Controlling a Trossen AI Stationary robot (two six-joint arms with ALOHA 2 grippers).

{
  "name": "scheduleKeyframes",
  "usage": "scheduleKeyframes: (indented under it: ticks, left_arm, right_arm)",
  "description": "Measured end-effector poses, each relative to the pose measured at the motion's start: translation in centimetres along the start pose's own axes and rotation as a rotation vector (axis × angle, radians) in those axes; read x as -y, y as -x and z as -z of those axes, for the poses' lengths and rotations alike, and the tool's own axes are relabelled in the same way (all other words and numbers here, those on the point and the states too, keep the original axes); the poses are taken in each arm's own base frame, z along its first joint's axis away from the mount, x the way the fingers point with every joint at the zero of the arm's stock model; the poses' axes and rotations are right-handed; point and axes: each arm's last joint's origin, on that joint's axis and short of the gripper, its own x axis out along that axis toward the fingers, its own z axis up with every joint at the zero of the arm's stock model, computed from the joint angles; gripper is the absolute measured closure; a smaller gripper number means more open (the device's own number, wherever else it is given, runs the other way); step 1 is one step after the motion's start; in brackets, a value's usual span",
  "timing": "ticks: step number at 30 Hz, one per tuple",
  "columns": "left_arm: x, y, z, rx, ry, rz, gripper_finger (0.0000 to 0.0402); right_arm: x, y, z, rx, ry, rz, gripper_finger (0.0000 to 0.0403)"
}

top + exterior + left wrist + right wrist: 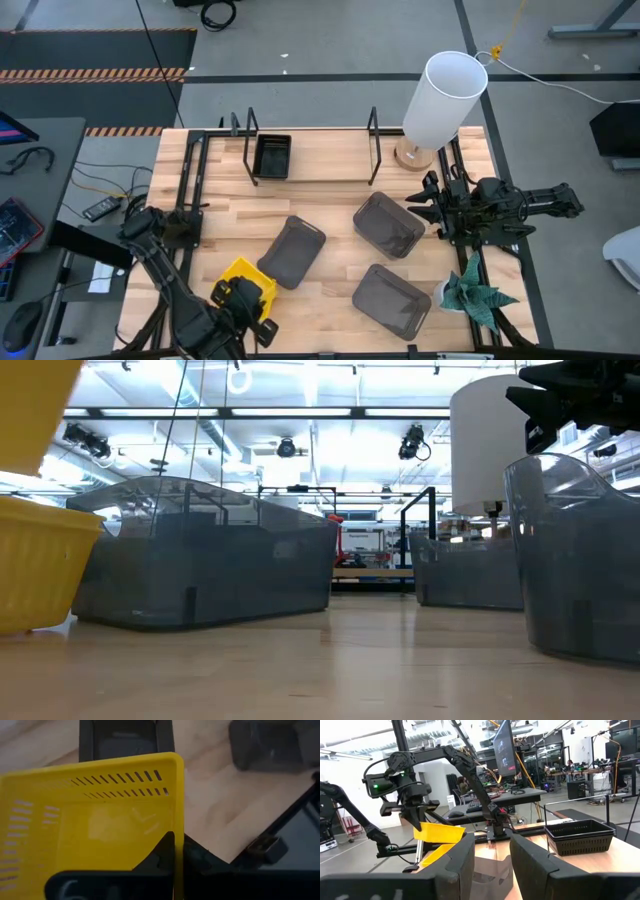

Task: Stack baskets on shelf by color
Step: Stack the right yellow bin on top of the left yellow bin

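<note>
My left gripper [252,308] at the table's near left is shut on a bright yellow basket [243,283]. The right wrist view shows this basket [440,832] lifted above a second yellow basket [436,854], which rests on the table [40,570]. My right gripper [425,205] is open and hovers over the right end of a dark grey basket [388,225]. Two more grey baskets [292,250] [392,300] sit bottom down on the table. A black mesh basket [272,155] stands on the shelf [325,165] at its left end. My left gripper holds the yellow basket by one slotted side wall [176,810], near a corner. One finger [162,852] is inside the basket and the other is outside. The basket is lifted clear and tilted [440,832], above the second yellow basket.
A white cylinder lamp [440,100] stands at the shelf's right end, close to my right arm. A green plant [475,295] sits at the table's right edge. The shelf's middle and right parts are bare wood. Open tabletop lies between the grey baskets and the shelf.
</note>
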Motion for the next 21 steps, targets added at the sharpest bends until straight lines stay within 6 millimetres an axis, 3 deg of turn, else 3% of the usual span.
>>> scheduleKeyframes:
  ticks: [9,21]
  left_arm:
    - [0.6,-2.1,1.5,0.013,0.144,-0.050,0.0390]
    - [1.0,-4.8,3.4,-0.017,0.137,-0.155,0.0390]
  right_arm:
    - [0.0,0.0,0.0,0.000,0.000,0.000,0.0273]
    - [0.0,0.0,0.0,0.000,0.000,0.000,0.0273]
